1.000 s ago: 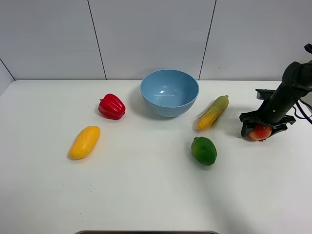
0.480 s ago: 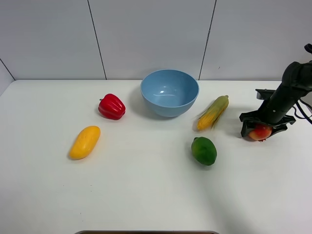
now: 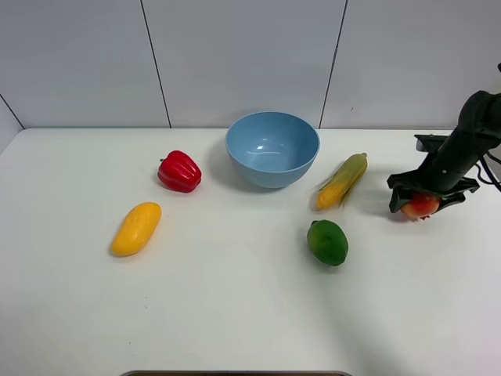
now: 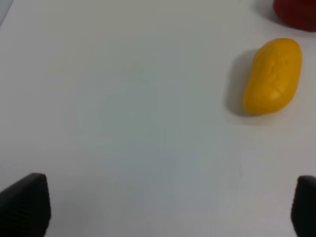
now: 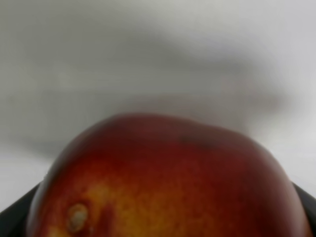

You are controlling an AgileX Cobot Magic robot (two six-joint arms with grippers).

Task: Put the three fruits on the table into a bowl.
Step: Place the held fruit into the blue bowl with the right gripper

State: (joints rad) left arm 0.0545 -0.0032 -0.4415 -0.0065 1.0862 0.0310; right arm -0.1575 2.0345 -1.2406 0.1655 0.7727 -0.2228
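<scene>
At the table's far right my right gripper [image 3: 423, 205] is shut on the red-yellow apple-like fruit [image 3: 423, 205], which it holds a little above the white table [image 3: 235, 313]; up close that fruit [image 5: 168, 182] fills the right wrist view. The green lime-like fruit [image 3: 327, 242] lies right of centre. On the left lies the yellow-orange mango [image 3: 136, 228], seen too from the left wrist as a mango [image 4: 273, 76] ahead of my left gripper [image 4: 163, 207], whose fingertips [image 4: 24, 202] stand wide apart, open and empty. The light-blue bowl [image 3: 272, 149] stands at the back centre, empty.
A red bell pepper [image 3: 179, 171] sits left of the bowl, its edge [image 4: 296, 12] showing in the left wrist view. A corn cob [image 3: 342, 180] with green husk lies between the bowl and the held fruit. Grey wall panels rise behind the table.
My right gripper has risen slightly and shifted a little right and back with the apple-like fruit in it. Nothing else has moved.
</scene>
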